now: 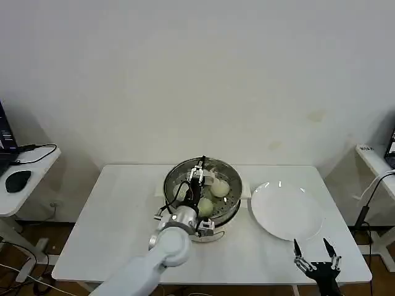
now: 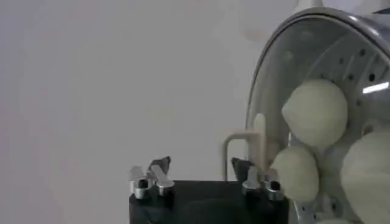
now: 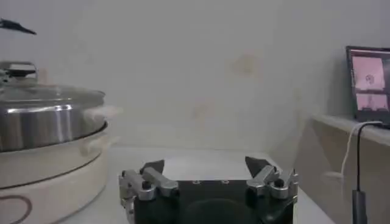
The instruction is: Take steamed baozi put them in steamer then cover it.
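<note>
Cover (image 1: 200,185) sits on steamer (image 1: 229,209) over baozi (image 1: 220,187); left gripper (image 1: 199,174) open above handle (image 2: 256,141); right gripper (image 1: 316,256) open at table's (image 1: 117,228) near right corner.

Head view: high and looking forward and down over the whole white table (image 1: 123,209), well back from the steamer (image 1: 201,217). Left wrist view: very close, facing across its own fingers (image 2: 159,173); the glass lid (image 2: 268,91) and the buns (image 2: 315,112) beneath it lie just beyond one fingertip. Right wrist view: low, near table level, facing level past its own fingers (image 3: 152,176); the steamer (image 3: 52,125) stands off to one side of them. All three views share the steamer.
</note>
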{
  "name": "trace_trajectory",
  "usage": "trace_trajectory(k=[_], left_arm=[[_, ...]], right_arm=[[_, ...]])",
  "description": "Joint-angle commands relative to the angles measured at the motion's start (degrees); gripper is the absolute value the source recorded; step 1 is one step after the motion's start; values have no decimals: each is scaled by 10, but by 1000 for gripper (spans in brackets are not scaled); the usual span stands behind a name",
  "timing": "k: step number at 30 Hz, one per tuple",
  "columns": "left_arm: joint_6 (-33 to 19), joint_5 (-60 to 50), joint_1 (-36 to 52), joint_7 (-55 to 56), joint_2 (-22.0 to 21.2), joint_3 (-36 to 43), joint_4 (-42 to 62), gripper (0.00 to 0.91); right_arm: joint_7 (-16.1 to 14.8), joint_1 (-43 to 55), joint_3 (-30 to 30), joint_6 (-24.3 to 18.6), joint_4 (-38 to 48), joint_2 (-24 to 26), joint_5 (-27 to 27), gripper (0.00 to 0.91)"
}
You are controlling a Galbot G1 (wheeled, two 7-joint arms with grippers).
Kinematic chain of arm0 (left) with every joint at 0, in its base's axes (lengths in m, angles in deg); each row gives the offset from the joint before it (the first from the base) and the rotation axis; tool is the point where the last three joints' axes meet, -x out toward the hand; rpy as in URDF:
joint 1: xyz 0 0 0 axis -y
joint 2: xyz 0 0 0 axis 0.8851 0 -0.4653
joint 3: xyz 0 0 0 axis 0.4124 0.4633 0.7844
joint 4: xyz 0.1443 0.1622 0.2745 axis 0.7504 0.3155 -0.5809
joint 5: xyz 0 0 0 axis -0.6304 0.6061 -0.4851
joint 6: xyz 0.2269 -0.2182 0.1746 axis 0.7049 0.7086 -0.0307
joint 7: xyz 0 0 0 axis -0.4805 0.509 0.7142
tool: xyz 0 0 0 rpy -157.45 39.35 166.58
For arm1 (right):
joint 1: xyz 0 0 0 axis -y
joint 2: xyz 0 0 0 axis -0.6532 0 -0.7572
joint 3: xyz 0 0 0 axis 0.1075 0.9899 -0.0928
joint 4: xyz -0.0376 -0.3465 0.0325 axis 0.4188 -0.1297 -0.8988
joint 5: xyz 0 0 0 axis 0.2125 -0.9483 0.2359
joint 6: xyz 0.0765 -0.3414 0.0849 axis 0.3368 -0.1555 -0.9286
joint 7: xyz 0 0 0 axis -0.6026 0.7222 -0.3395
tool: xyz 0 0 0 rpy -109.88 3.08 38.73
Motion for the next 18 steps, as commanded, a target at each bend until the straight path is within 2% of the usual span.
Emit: trace_trajectory(k=[1,13,18], left_arm=[[-2,4,-10,-3,24,-2,-37,907],[-10,12,-32,-3,54,-16,-89,907],[-21,23,-70,1,78,-42,-145,907]], right_arm=[[1,0,2,-1,0,0,-1,907],[1,-1,3,-1,0,-1,-2,907],[1,0,4,-1,3,0,-4,907]])
